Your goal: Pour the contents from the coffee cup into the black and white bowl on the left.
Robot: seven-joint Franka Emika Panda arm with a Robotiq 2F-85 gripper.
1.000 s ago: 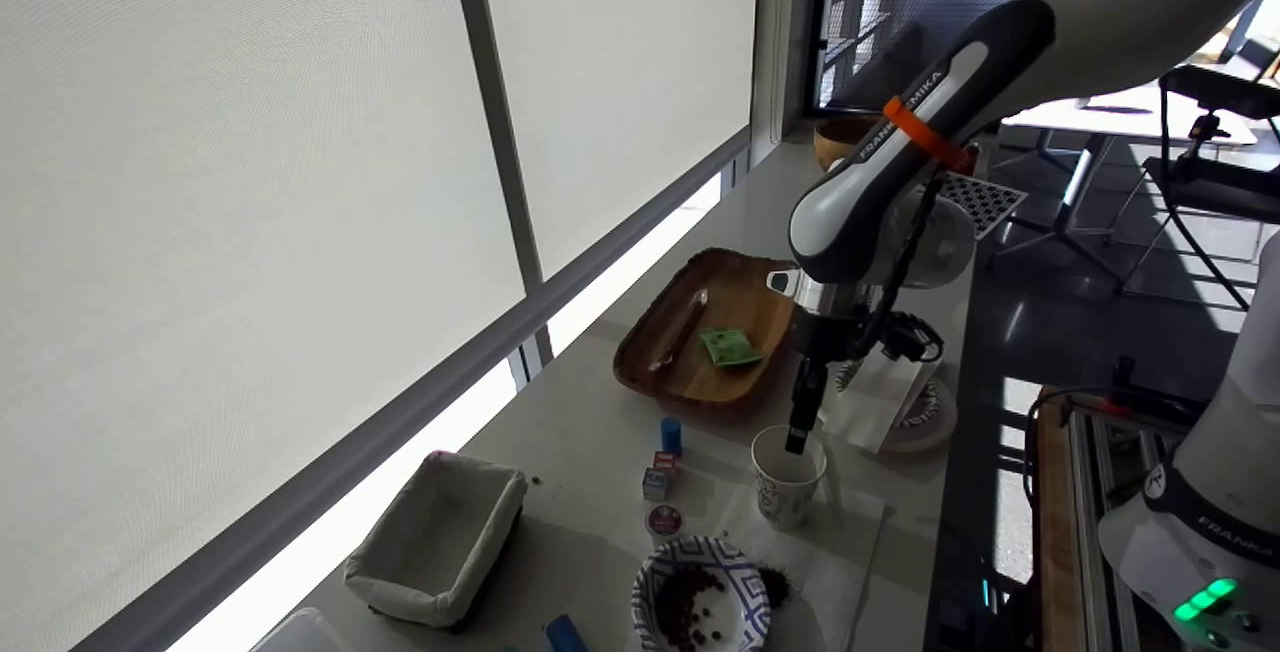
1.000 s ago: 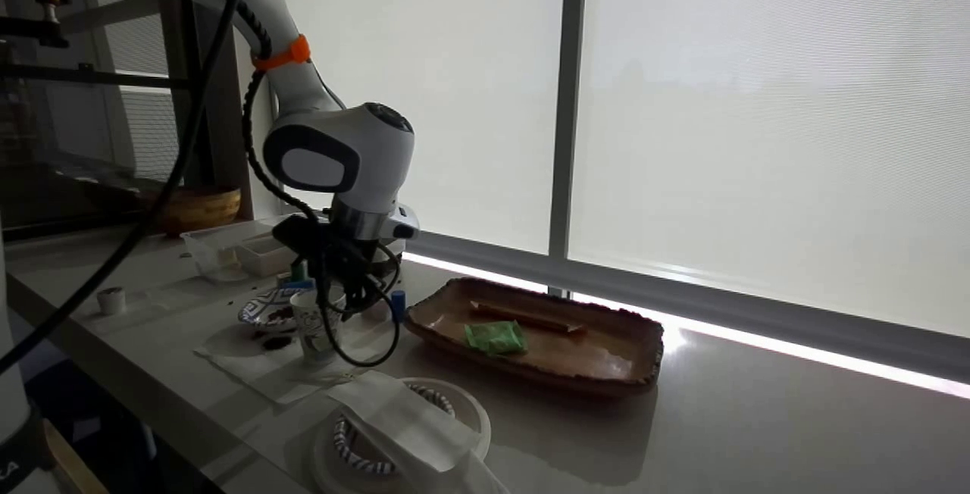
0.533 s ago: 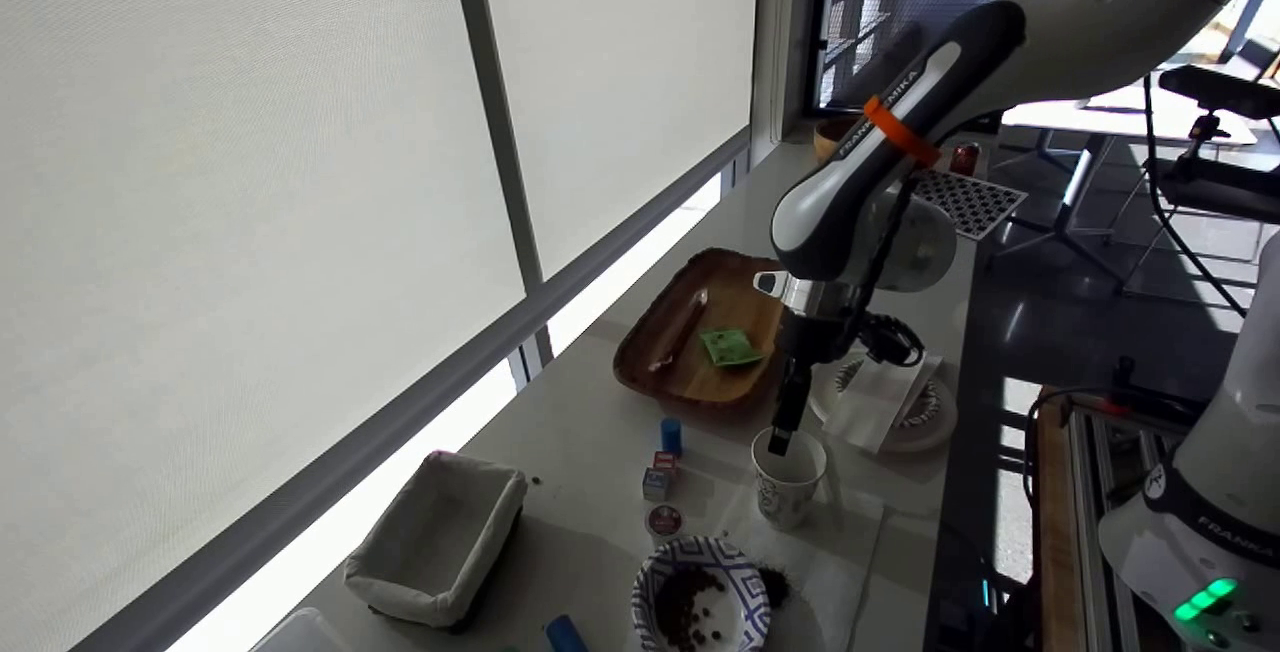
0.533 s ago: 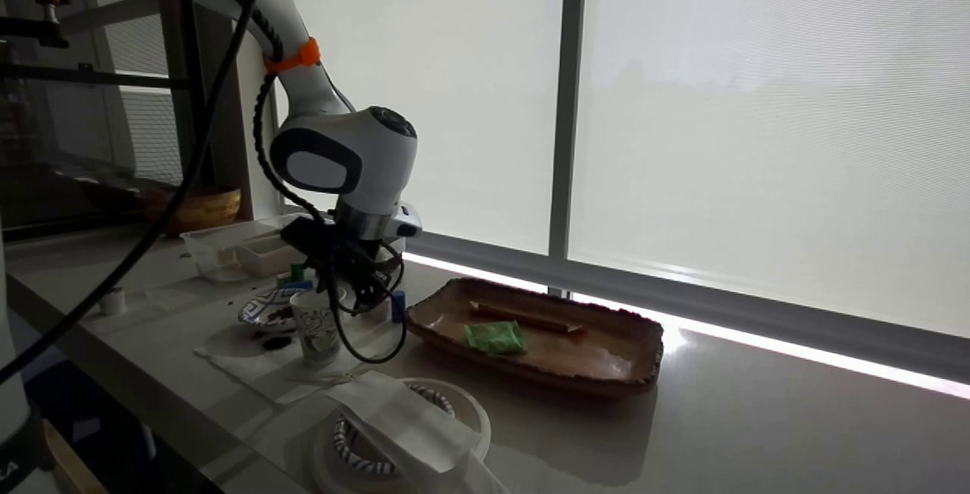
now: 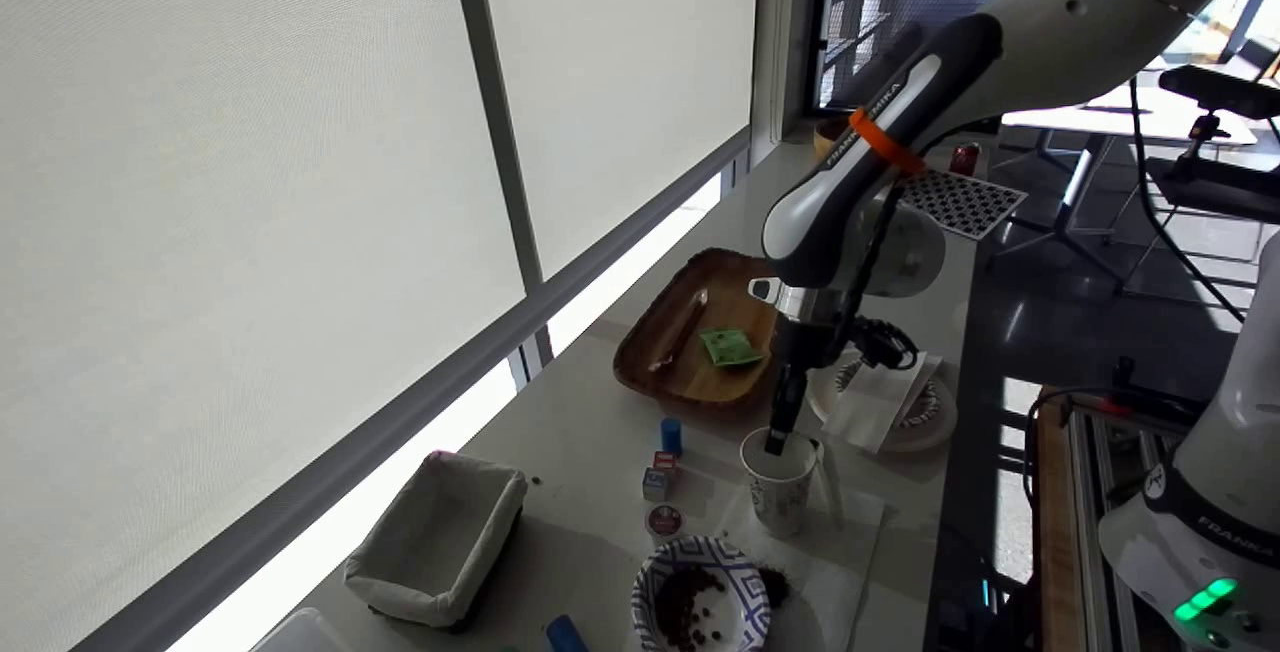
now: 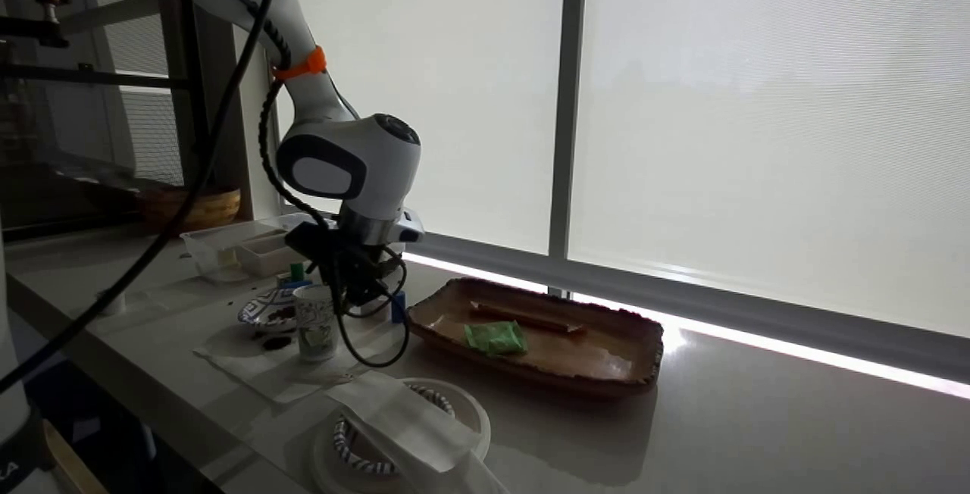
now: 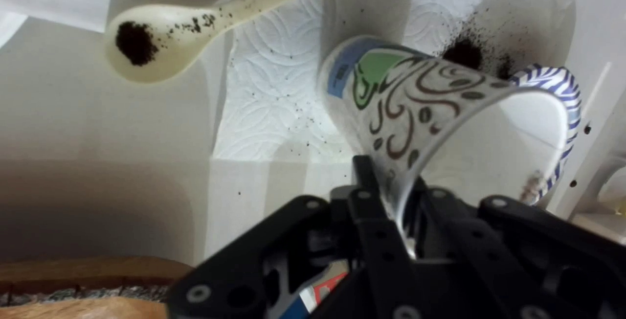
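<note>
The white patterned coffee cup stands upright on a white paper towel, also in an exterior view. My gripper comes down over it and is shut on the cup's near wall, with one finger inside the mouth. In the wrist view the cup wall is creased where the fingers pinch it. The cup's contents are hidden. The black and white bowl, with a blue-looking pattern, sits beside the cup and holds dark brown beans. Its rim shows behind the cup in the wrist view.
A cream spoon with dark grounds lies near the cup. Spilled grounds lie by the bowl. A wooden tray, a plate with a napkin, small pods and a lined basket stand around.
My gripper has moved toward the bowl's side with its finger in the cup and has closed on the wall. The cup has shifted slightly toward the small pods.
</note>
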